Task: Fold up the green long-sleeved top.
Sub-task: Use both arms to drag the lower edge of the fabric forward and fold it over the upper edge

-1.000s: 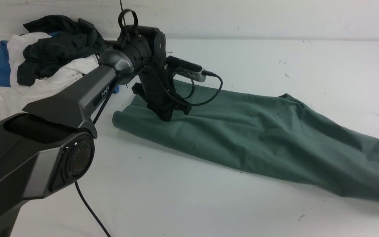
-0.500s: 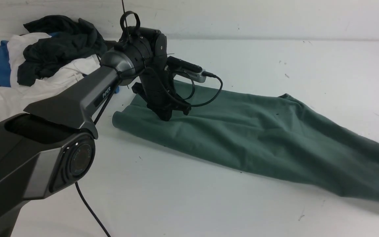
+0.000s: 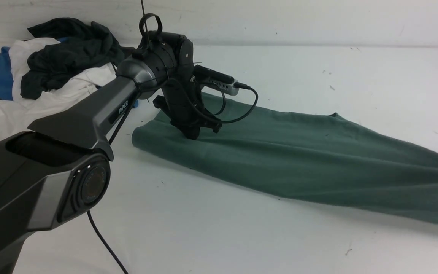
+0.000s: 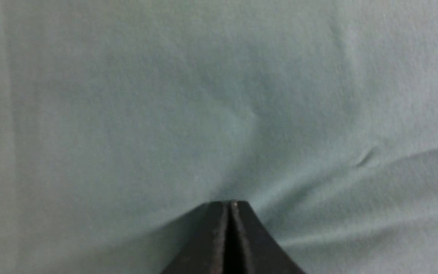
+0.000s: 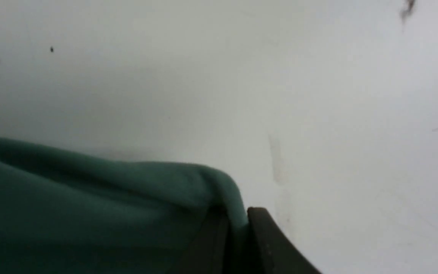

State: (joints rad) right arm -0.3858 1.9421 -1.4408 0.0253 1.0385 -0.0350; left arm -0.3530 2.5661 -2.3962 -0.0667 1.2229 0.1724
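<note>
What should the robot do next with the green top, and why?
Probably lower the right gripper and let go of its end, still stretched out to the right: it pinches an edge of the top, the shut left one presses the other end down, and the top lies stretched out long.

The left arm (image 3: 89,110) reaches forward, wrist bent steeply down, and the left gripper (image 3: 191,134) points downward with its jaws pressed together. The right gripper (image 5: 237,223) is clamped on a fold of the green top (image 5: 89,198).

The top (image 3: 287,167) is a long sage-green band, folded lengthwise, lying flat before me. It runs from nine o'clock toward four o'clock, fairly smooth, its near edge a rounded fold.
</note>
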